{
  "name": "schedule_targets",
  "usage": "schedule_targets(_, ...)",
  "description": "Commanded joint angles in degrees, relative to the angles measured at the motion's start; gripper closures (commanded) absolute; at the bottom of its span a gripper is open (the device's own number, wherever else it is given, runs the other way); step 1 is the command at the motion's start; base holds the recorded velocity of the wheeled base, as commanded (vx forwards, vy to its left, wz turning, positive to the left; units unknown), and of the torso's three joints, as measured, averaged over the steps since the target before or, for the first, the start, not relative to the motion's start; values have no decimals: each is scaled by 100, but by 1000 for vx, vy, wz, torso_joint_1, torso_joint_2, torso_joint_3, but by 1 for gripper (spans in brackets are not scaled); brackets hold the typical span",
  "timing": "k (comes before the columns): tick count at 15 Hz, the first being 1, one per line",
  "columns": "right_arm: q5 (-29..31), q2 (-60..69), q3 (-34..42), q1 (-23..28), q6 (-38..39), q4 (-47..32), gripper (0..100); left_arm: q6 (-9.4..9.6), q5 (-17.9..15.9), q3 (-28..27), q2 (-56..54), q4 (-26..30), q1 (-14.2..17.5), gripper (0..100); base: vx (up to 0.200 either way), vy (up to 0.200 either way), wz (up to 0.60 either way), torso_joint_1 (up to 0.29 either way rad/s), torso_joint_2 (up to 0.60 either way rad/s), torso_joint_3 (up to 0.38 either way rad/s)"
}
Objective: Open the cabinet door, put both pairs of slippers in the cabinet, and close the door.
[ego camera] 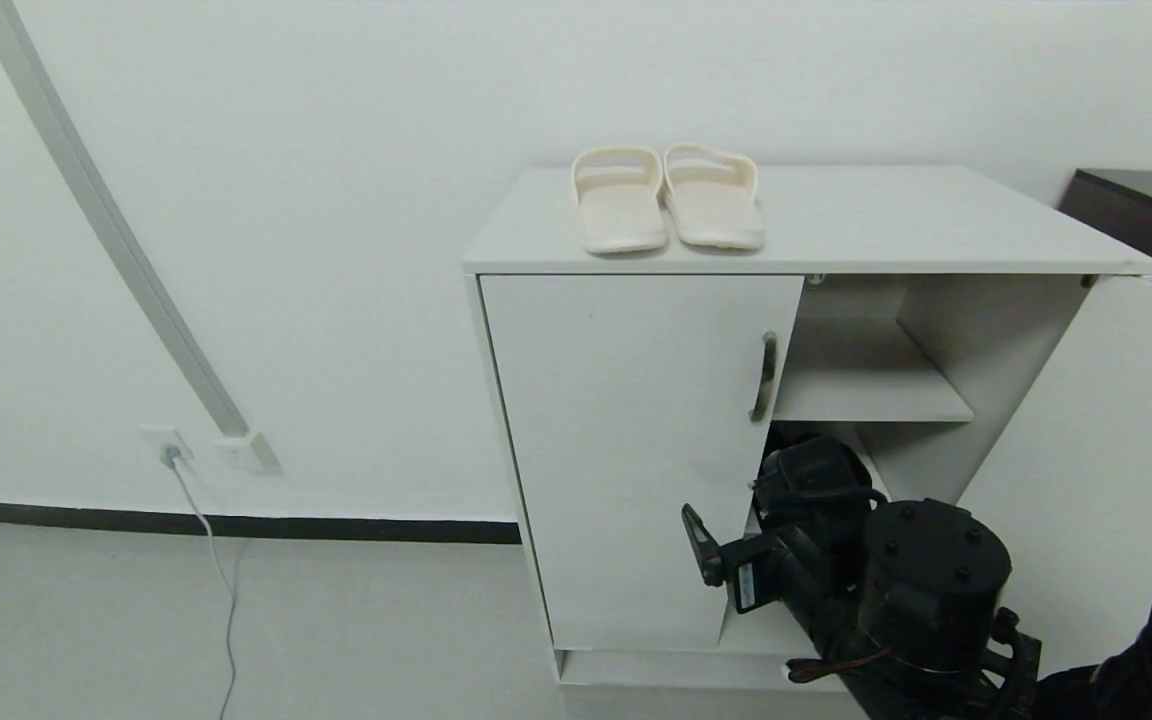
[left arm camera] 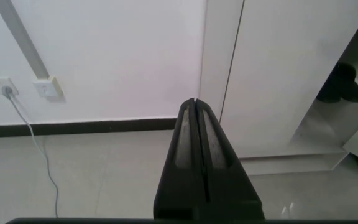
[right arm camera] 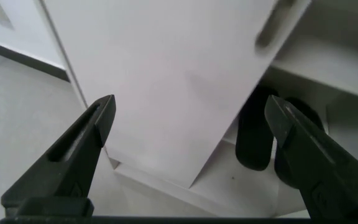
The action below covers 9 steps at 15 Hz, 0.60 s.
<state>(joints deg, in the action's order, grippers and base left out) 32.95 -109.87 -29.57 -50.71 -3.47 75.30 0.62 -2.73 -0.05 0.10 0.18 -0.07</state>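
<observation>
Cream slippers (ego camera: 666, 200) sit paired atop the cabinet (ego camera: 936, 220); black slippers (right arm camera: 253, 143) lie in its lower compartment, right door (ego camera: 1096, 470) open; right gripper (right arm camera: 189, 102) gapes wide near them; left gripper (left arm camera: 195, 104) is pressed closed.

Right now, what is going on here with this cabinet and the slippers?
A robot is putting slippers away in a white cabinet. The right door stands open and the left door is shut. Dark slippers lie in the bottom compartment, and the right gripper is open just in front of them. The cream slippers sit side by side on the cabinet top. The left gripper is shut and holds nothing.
</observation>
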Motion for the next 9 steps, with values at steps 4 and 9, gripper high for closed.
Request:
schedule_targets(4, 1, -25, -13, 0, -4, 2, 0, -1, 1, -4, 8, -1, -1, 100, 0, 0, 0, 156, -474, -317)
schedule_targets(9, -8, -25, -13, 0, -4, 2, 0, -1, 1, 5, 8, -1, -1, 100, 0, 0, 0, 188, -504, -321)
